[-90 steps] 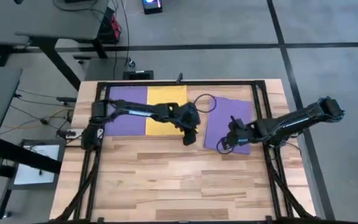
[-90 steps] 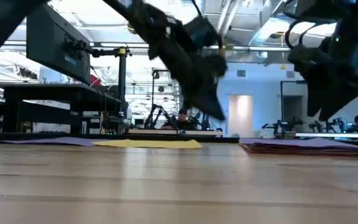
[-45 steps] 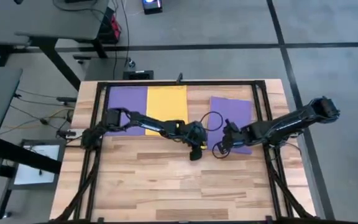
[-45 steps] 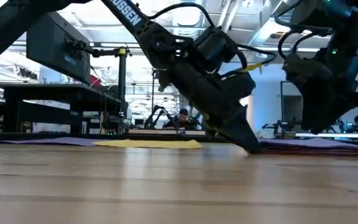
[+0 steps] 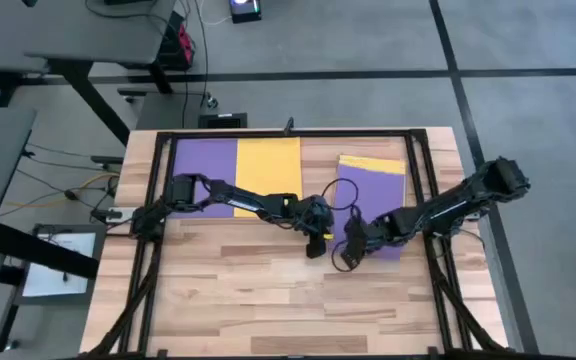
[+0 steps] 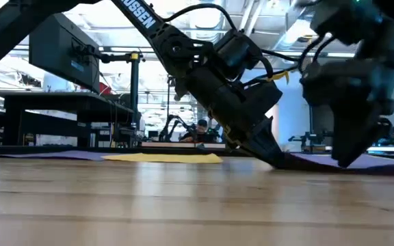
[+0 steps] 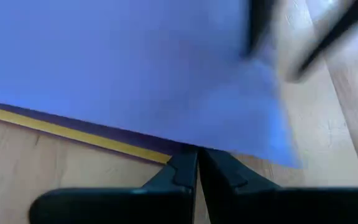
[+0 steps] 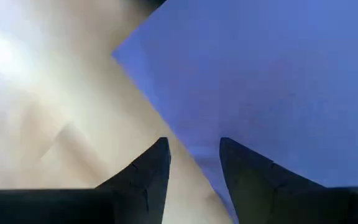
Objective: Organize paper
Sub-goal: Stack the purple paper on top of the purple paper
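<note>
Since a second ago: top purple sheet [image 5: 370, 193] dragged nearer on stack at surface [image 5: 268, 290] right, baring yellow sheet [image 5: 372, 163]. Left end effector [image 5: 314, 243] closed at stack edge; right end effector [image 5: 347, 256] open at purple corner. Risk: snagging two sheets, creasing corner.

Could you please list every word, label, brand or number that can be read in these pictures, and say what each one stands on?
"OSSEN": white letters on the dark left arm link in the low view; the word's start is cut off.
Nothing else is readable; the purple paper sheet is plain, with no print.
</note>
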Controlling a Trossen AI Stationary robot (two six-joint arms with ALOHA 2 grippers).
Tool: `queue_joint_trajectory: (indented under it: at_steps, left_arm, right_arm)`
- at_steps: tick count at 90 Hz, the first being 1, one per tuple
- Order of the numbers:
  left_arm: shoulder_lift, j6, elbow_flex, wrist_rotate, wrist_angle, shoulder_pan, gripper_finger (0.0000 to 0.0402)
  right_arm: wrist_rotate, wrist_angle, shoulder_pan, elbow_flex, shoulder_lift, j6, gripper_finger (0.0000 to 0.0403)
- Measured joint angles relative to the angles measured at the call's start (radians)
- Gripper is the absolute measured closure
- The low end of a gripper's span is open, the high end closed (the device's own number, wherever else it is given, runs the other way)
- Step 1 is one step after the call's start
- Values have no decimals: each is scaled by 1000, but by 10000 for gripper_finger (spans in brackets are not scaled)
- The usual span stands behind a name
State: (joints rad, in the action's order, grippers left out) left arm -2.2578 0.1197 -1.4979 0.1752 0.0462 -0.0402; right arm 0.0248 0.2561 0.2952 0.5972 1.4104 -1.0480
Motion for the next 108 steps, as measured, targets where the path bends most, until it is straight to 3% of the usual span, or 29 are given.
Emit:
queue_joint_trajectory:
  at_steps: [25,35,58,69,92,108]
  left_arm:
    - [0,-2,0,-3,-1,0,402]
    - [30,5,3,-10,-35,0,402]
    - [124,118,3,-8,-126,-10,402]
    - [153,129,2,-3,-115,-10,402]
    - [163,176,2,33,-80,7,402]
    - [163,184,2,18,-55,27,402]
  right_arm:
    - [-49,42,46,1,-185,0,271]
    - [-48,145,64,2,-274,-32,271]
    - [62,641,227,2,-434,-734,271]
    - [80,745,309,1,-412,-893,271]
    - [81,731,396,1,-242,-1087,271]
    - [84,542,416,-30,-125,-1122,271]
